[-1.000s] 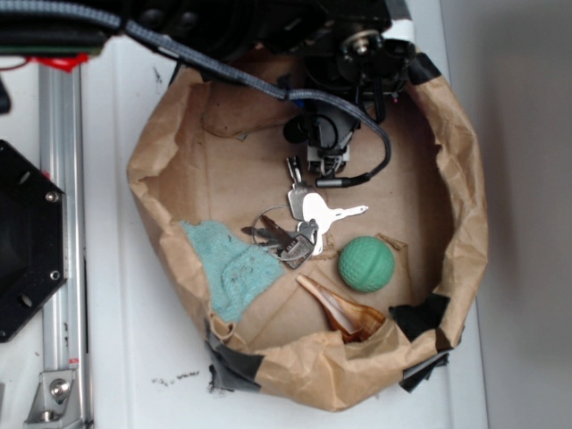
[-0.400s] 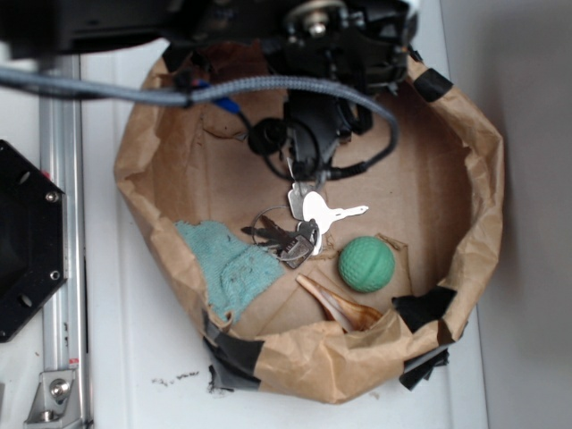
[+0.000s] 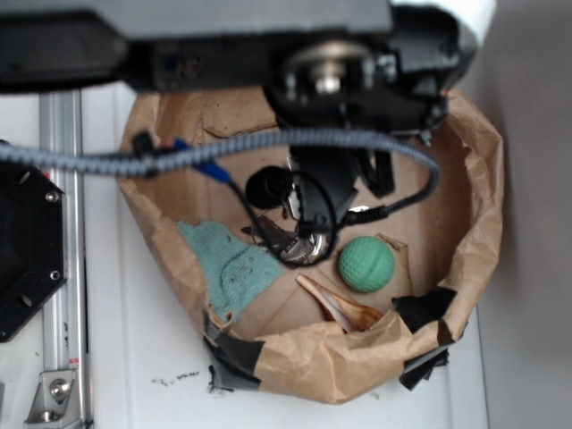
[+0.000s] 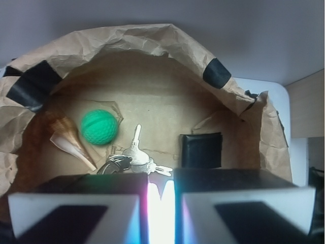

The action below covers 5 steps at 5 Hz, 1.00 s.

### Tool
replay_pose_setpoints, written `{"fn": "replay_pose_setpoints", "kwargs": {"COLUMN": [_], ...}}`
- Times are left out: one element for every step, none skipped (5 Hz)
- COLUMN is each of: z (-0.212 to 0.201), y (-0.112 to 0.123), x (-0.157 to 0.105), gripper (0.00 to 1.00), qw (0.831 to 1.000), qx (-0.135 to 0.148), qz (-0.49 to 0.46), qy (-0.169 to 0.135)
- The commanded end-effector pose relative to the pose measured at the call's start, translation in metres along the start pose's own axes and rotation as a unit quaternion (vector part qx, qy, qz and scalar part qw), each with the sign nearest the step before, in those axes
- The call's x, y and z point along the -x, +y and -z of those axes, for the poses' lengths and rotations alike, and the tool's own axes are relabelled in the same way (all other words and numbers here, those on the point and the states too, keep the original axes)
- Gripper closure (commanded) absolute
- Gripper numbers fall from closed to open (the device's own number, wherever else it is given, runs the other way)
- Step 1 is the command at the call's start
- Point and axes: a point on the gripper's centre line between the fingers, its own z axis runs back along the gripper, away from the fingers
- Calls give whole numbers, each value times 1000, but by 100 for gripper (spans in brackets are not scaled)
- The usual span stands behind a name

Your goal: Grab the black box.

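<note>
Wrist view gives you the clearest read: the black box [image 4: 201, 150] lies flat on the floor of the paper-lined basket [image 4: 152, 38], right of the bunch of keys [image 4: 133, 160] and well apart from the green ball [image 4: 100, 127] and the shell [image 4: 71, 142]. The gripper [image 4: 160, 203] shows two pale finger blocks with only a thin bright slit between them — narrow, holding nothing.

From the exterior view the arm hides the box entirely, so steer by the wrist camera.

The box sits off to the right of the slit, not under it. You'd do well to shift right until it is centred, spread the fingers wider than the box, then descend so they straddle its two opposite edges. It looks flat and slightly glossy — go low, almost to the paper, or it may slip. Keep clear of the keys.
</note>
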Motion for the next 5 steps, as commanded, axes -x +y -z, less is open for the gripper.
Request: {"fn": "replay_pose_setpoints", "kwargs": {"z": [41,81,104,121,125], "y": [8,17,22,42,67], "x": [8,15,17,22,30], "gripper": [0,0,0,0,0], "qw": [999,998,997,997,999], "qx": [-22,-7,-16,-12,12], "qz": [35,57,76,64,24], "qy": [18,20,19,30,26]}}
